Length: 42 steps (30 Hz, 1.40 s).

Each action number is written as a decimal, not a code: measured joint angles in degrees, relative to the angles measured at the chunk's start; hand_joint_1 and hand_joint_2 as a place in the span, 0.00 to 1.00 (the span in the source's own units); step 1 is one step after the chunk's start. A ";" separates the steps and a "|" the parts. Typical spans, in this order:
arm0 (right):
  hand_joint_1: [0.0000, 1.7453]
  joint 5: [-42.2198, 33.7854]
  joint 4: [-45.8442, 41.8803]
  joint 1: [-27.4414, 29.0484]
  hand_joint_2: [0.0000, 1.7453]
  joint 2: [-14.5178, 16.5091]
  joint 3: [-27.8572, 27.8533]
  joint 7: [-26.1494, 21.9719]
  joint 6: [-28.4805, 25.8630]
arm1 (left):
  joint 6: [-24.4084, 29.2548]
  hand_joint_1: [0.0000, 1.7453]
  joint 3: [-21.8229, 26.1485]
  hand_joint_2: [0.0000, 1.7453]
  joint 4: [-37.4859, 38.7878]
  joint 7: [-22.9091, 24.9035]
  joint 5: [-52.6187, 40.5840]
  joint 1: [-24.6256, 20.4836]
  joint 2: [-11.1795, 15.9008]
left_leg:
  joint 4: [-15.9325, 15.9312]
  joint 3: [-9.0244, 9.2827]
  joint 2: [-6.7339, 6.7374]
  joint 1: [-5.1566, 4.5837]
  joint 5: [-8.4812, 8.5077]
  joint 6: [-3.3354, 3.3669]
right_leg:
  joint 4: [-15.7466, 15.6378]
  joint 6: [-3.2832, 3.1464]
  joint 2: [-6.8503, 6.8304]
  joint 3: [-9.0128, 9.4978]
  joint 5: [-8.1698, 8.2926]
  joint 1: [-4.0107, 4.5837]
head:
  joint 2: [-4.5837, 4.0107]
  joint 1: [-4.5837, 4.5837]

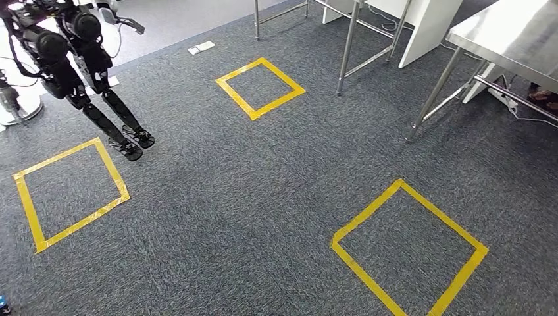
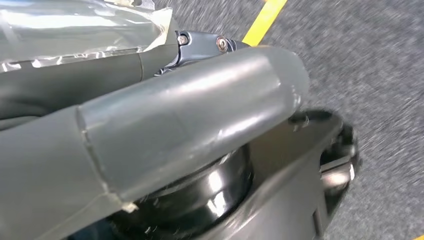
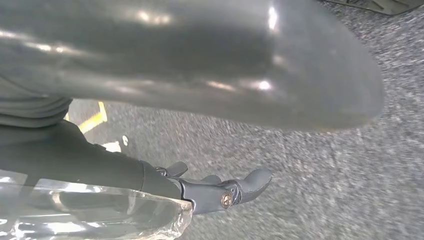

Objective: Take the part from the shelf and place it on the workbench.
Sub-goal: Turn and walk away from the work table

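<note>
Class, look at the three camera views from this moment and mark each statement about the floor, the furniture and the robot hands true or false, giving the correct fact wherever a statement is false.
1. Three yellow tape squares are marked on the grey carpet. True.
2. The right robot hand holds the part. False: its fingers hang over bare carpet with nothing in them.
3. A steel table stands at the upper right of the head view. True.
4. A second, dark robot stands inside a tape square. False: its feet are on the carpet just outside the left square.
5. The left robot hand rests on a shelf. False: it hangs above the carpet.
</note>
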 joint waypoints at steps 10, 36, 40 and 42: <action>0.00 0.34 -0.02 -0.80 0.00 -0.08 -0.07 0.75 1.05 | -5.35 0.00 0.09 0.00 -0.02 2.41 -0.49 -0.41 0.69 | -14.85 7.26 0.77 -0.38 6.01 2.94 | 5.11 2.03 0.26 -1.16 -3.90 0.38 | 0.00 0.67; 0.00 0.82 -0.04 -0.44 0.00 -0.05 -1.15 1.11 1.23 | -3.57 0.00 -1.16 0.00 -0.12 4.42 -3.62 -1.15 0.84 | -14.22 7.90 3.86 -0.82 4.55 1.14 | 0.41 1.10 -3.50 0.11 -0.29 0.84 | 0.00 0.31; 0.00 1.03 -0.10 -0.78 0.00 0.01 -1.26 1.14 1.61 | -3.36 0.00 -1.82 0.00 -0.13 5.16 -4.41 -1.30 0.95 | -15.28 7.79 0.99 -0.75 5.69 2.96 | 3.70 1.97 -0.78 -0.94 -2.51 0.48 | 0.01 0.47; 0.00 1.26 -0.11 -0.58 0.00 0.10 -1.34 1.14 1.85 | -3.30 0.00 -2.11 0.00 -0.15 5.39 -4.74 -1.51 0.97 | -15.43 7.51 -0.53 -0.58 6.08 3.47 | 10.92 1.73 3.00 -4.34 -6.04 0.06 | 0.01 0.66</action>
